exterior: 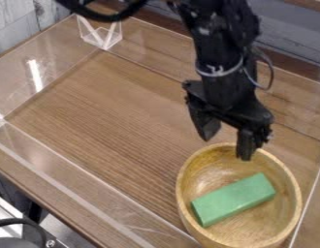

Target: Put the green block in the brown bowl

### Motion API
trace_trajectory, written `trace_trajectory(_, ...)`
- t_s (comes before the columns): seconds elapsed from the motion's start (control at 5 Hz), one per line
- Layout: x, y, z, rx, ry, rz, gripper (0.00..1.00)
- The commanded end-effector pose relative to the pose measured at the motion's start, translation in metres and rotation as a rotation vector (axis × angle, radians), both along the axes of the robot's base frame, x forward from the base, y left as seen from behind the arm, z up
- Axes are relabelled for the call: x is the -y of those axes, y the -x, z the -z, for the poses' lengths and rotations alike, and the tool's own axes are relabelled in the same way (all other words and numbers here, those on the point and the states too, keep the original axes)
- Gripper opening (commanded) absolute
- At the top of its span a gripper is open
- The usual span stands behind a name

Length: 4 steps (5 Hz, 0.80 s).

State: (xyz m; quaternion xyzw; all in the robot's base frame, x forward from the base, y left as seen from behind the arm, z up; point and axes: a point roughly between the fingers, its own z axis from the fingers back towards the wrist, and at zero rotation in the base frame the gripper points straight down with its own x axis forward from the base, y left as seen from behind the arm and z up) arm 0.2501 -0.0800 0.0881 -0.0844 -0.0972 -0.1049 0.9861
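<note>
- Wood-grain tabletop (98, 116) in brown, fenced by low clear plastic walls (33, 165), carries the whole scene.
- Small flat rectangular green block (233, 200) lies inside the round shallow bowl of light tan wood (189, 179), slanted, one end pointing toward the bowl's upper right rim.
- That bowl sits at the lower right of the tabletop, its lower edge reaching the picture border.
- Black robot gripper (228, 139) hangs just above the bowl's far rim, pointing steeply down, its two dark fingers (247, 143) spread apart with nothing between them; one fingertip overlaps the rim in this view.
- Whether that fingertip touches the wood cannot be told.
- Small clear plastic stand (101, 31) rests at the far left corner, well apart from the bowl.
</note>
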Motion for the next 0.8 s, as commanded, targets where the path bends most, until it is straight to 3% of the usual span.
trace_trajectory(0.0,0.005,-0.006,0.002,0.035,0.008,0.015,1.0)
trace_trajectory(0.6,0.006,-0.008,0.024,0.029,0.008,0.017,1.0)
